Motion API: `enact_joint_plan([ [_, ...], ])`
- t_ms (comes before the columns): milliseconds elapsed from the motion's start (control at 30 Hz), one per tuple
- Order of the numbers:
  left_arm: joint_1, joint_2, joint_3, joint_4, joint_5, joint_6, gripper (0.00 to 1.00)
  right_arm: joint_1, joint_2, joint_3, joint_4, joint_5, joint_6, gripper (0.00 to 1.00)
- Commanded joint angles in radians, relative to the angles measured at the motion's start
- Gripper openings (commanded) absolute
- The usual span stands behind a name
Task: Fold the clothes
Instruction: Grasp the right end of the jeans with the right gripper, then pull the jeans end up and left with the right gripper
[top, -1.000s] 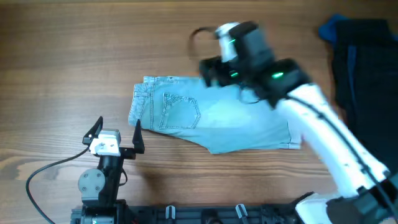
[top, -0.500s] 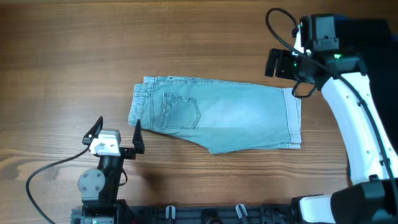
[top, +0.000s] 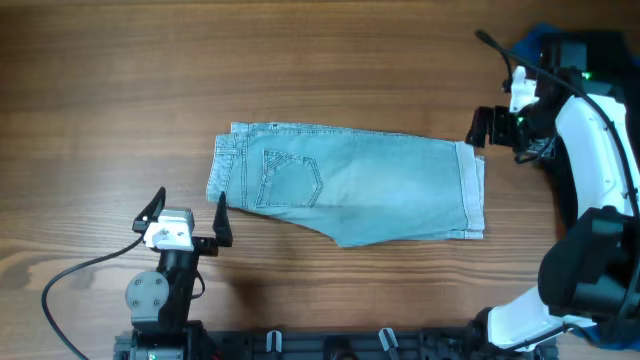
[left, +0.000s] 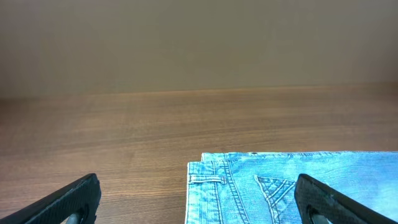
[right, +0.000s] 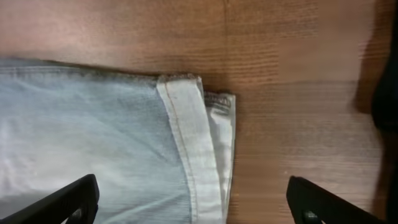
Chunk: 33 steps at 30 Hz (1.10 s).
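Though edge-cropped, dark garments far right.

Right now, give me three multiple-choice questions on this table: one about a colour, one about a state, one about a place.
1. What colour are the denim shorts?
A. red
B. pale blue
C. black

2. How is the left gripper?
A. open, empty
B. shut on the shorts
C. shut on a cable

3. Where do the dark garments lie?
A. under the shorts
B. beside the left gripper
C. at the far right corner of the table

Answers: 1 B, faded blue denim in every view; 2 A, its fingers stand apart, clear of the cloth; 3 C, the overhead view shows them there.
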Motion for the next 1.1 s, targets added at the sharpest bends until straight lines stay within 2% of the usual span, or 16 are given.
enact_joint_plan([
  [0, -0.006, -0.005, -0.006, -0.004, -0.009, -0.006, 1.00, -0.005, 0.028, -0.086, 0.019, -0.028, -0.063, 1.00],
  [367, -0.006, -0.005, -0.006, -0.004, -0.009, -0.006, 1.00, -0.005, 0.052, -0.280, 0.176, -0.106, -0.012, 0.99],
  [567, -0.006, -0.005, -0.006, -0.004, -0.009, -0.006, 1.00, -0.005, 0.110, -0.311, 0.229, -0.108, -0.009, 1.00],
  [700, -0.006, -0.005, -0.006, -0.004, -0.009, -0.006, 1.00, -0.005, 0.164, -0.311, 0.235, -0.196, -0.011, 0.98],
  [767, -0.006, -0.005, -0.006, -0.004, -0.009, -0.006, 1.00, -0.005, 0.166, -0.311, 0.231, -0.249, -0.011, 0.89],
  [833, -0.006, -0.005, -0.006, -0.004, -0.009, -0.006, 1.00, -0.005, 0.166, -0.311, 0.226, -0.305, -0.012, 0.68],
  [900, -0.006, -0.005, -0.006, -0.004, -0.009, -0.006, 1.00, -0.005, 0.166, -0.311, 0.225, -0.328, -0.013, 0.59],
  [933, -0.006, -0.005, -0.006, -0.004, -0.009, -0.006, 1.00, -0.005, 0.166, -0.311, 0.222, -0.331, -0.010, 0.47],
  [1000, -0.006, -0.005, -0.006, -0.004, -0.009, -0.006, 1.00, -0.005, 0.166, -0.311, 0.216, -0.328, -0.014, 0.36],
  [1067, -0.006, -0.005, -0.006, -0.004, -0.009, -0.006, 1.00, -0.005, 0.166, -0.310, 0.226, -0.326, -0.010, 0.19],
])
